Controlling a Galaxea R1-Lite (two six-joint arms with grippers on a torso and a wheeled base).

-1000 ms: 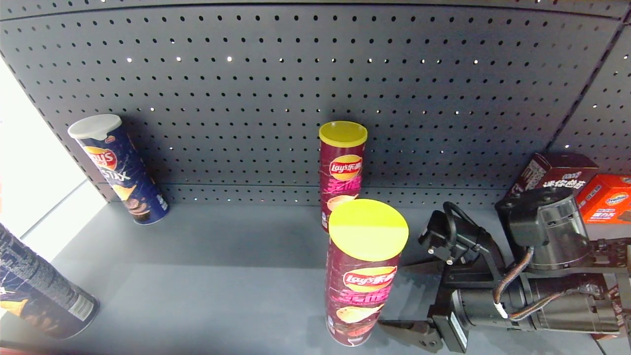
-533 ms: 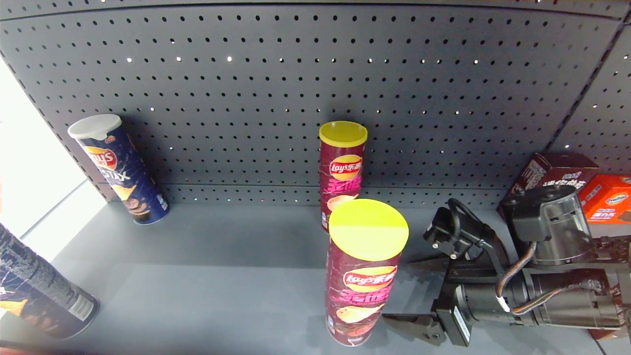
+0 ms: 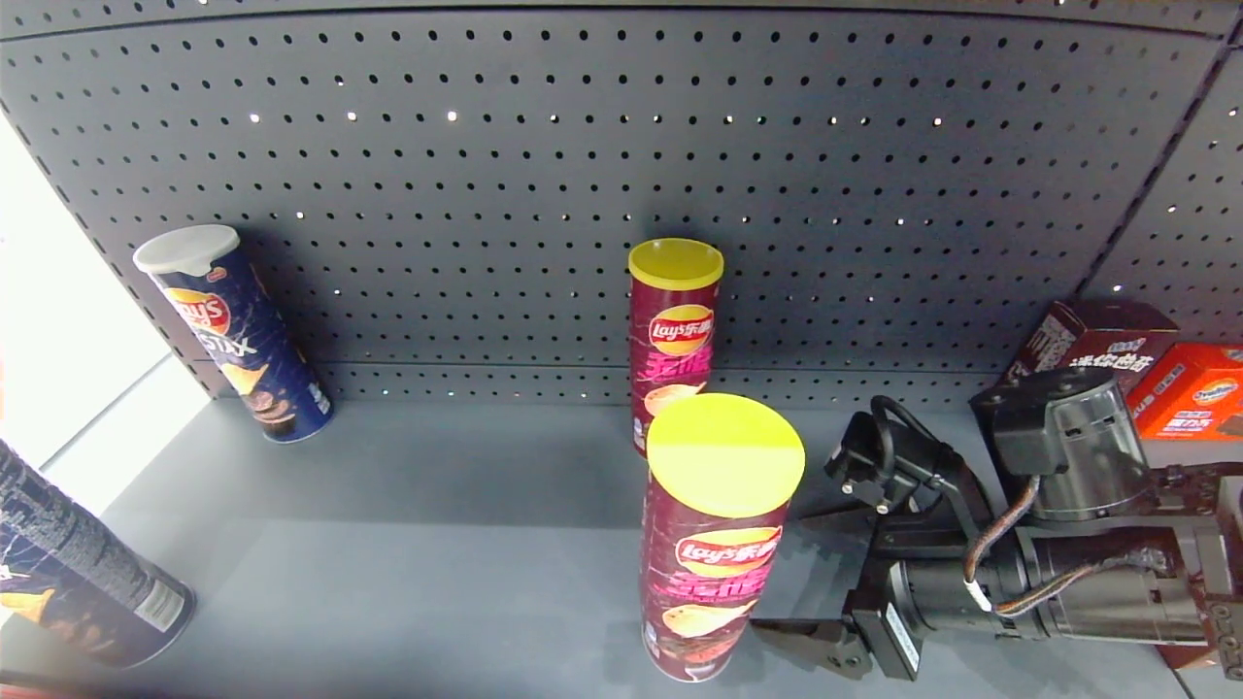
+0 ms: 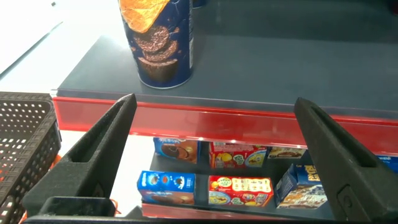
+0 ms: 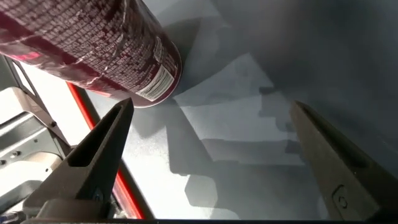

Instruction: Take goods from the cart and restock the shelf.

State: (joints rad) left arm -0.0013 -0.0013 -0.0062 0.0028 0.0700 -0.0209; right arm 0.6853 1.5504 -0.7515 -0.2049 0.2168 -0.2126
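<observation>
Front can (image 3: 714, 544): maroon, yellow lid, upright on shelf (image 3: 437, 544), directly before 1 matching rear can (image 3: 672, 340).
Right gripper (image 3: 789, 575): fingers spread wide, just right of front can, apart from it.
Left gripper (image 4: 214, 102): fingers apart, empty, before shelf's red front edge.
Blue can (image 3: 233, 335): back left, by pegboard wall.
Dark can (image 3: 78, 573): front-left edge.
Boxes (image 3: 1190, 388): far right.

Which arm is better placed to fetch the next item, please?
Probably the left: the left gripper, open, hangs clear in front of the shelf, next to a mesh basket. The right gripper, also open, is over the shelf beside the front can.
</observation>
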